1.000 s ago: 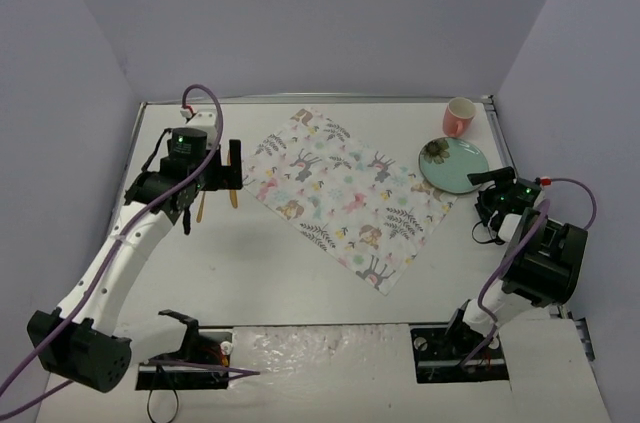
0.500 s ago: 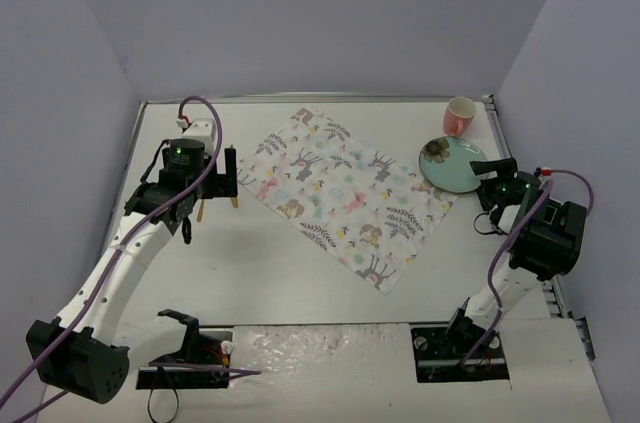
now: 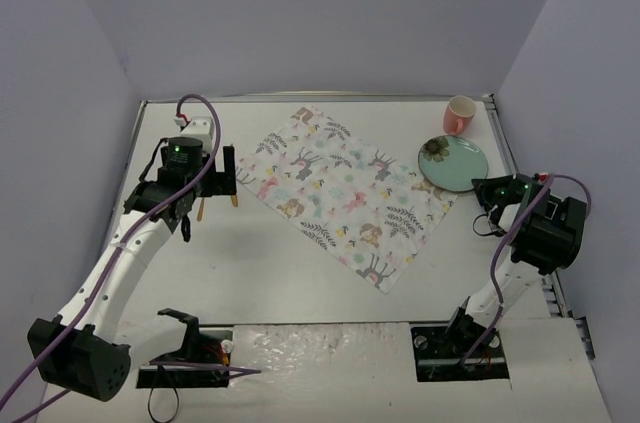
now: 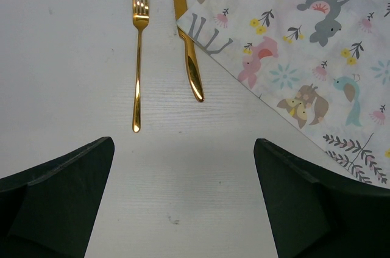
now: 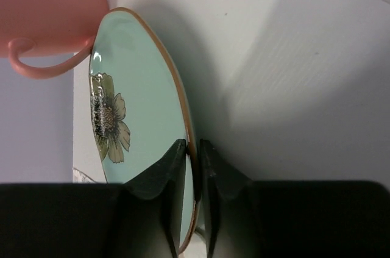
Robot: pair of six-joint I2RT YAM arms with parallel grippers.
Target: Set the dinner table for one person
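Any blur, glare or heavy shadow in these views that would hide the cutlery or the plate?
Left wrist: fork and knife sharp, only a faint shadow on the table. Right wrist: plate clear with small glints, cup soft. Top external: even light, no glare on them.

- Dinner table (image 3: 260, 263): plain white.
- Placemat (image 3: 345, 193): white, pastel animal, flower and leaf print.
- Plate (image 3: 455, 163): mint green, brown-gold rim, one daisy motif.
- Cup (image 3: 458, 116): pink.
- Fork (image 4: 138, 63), knife (image 4: 187, 44): gold.
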